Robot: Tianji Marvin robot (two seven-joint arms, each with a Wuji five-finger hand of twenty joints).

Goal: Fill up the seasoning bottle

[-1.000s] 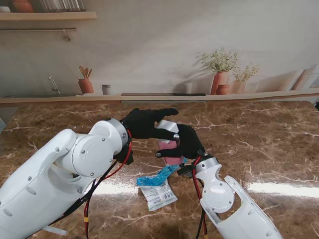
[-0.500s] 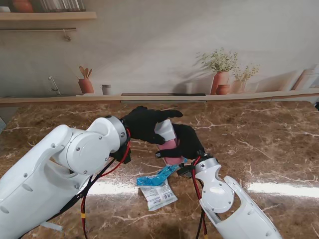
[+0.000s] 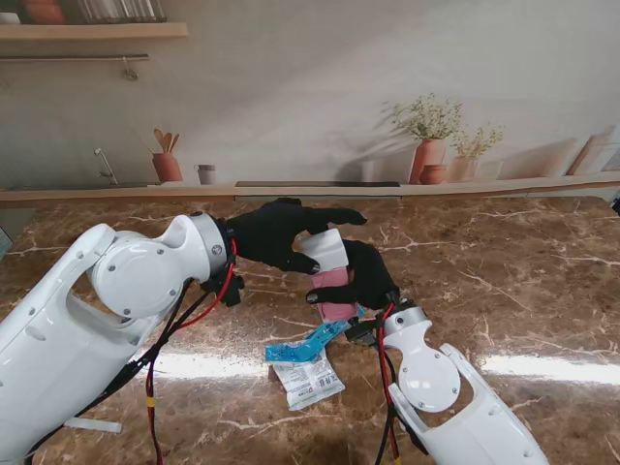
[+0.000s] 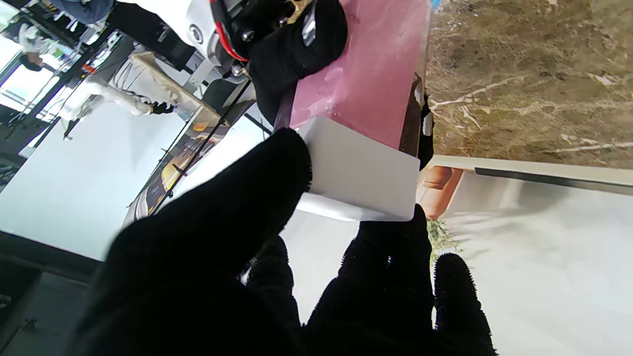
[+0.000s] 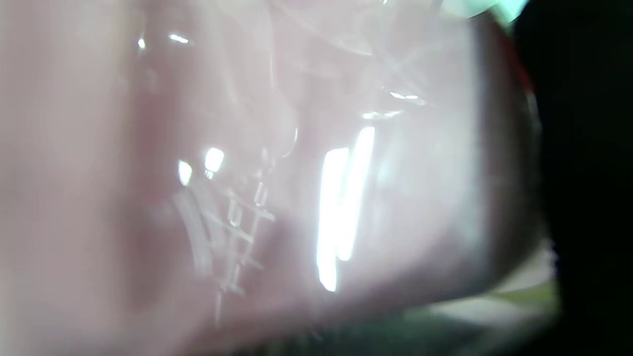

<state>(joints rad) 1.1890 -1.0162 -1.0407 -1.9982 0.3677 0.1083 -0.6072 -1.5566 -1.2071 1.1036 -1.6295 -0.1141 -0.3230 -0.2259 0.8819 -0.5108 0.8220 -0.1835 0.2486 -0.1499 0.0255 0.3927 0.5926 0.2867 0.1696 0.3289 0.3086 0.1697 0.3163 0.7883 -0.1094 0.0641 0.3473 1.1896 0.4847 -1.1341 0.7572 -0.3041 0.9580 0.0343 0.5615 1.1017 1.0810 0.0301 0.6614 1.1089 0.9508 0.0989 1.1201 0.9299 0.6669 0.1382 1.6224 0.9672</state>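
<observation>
Two black-gloved hands meet over the middle of the marble table (image 3: 504,262), both busy with the same pink seasoning bottle (image 3: 332,291). The right hand (image 3: 366,276) wraps its fingers round the pink body of the bottle and holds it upright well above the table top, with its knuckles turned toward the far wall. The left hand (image 3: 276,235) reaches across from the other side; its thumb (image 4: 237,198) and one fingertip (image 4: 390,237) pinch the white cap (image 3: 325,250) at the top of the bottle, while the longest finger sticks out straight past the cap, touching nothing. The cap sits tilted rather than square on the bottle. In the right wrist's view the bottle (image 5: 277,163) fills nearly everything, a blurred pink wall with bright glints, pressed right against the palm. Just on the near side of the right hand's wrist lies a torn blue sachet (image 3: 305,347), and touching it, nearer still, a white sachet (image 3: 308,380) with printed text, both flat on the marble.
</observation>
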